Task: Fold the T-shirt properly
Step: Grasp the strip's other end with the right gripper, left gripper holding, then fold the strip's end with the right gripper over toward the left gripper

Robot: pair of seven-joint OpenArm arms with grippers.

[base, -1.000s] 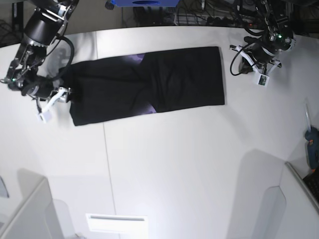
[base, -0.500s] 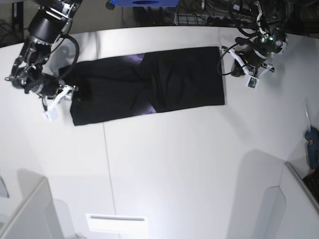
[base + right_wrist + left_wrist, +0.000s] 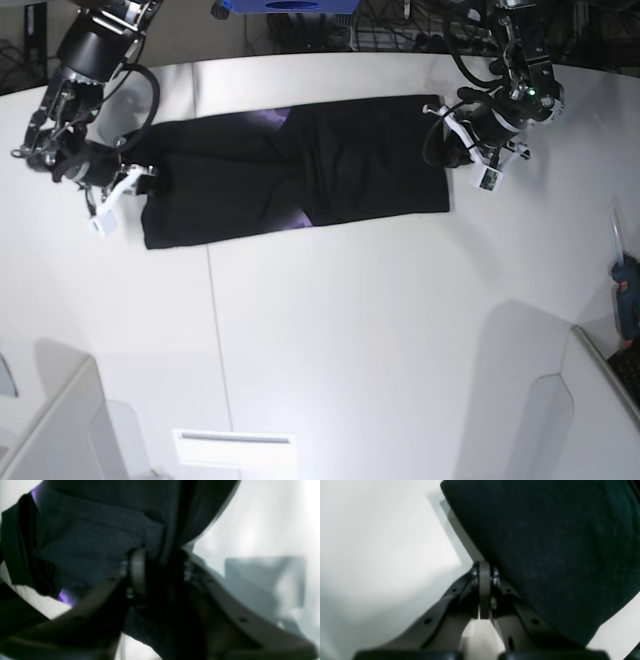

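White table (image 3: 330, 330) is carrying the T-shirt (image 3: 300, 170) lengthwise between the arms, the right gripper (image 3: 157, 572) pinching one end and the closed left gripper (image 3: 485, 590) touching the other.

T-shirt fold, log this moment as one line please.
T-shirt: folded band flat on table | right gripper: cloth between jaws at one end | left gripper: shut, beside other end

A robotics lab bench.
Broad white tabletop (image 3: 350, 330) with two black cabled robot arms (image 3: 85, 60), tangled black cables (image 3: 400, 30) behind its far edge.
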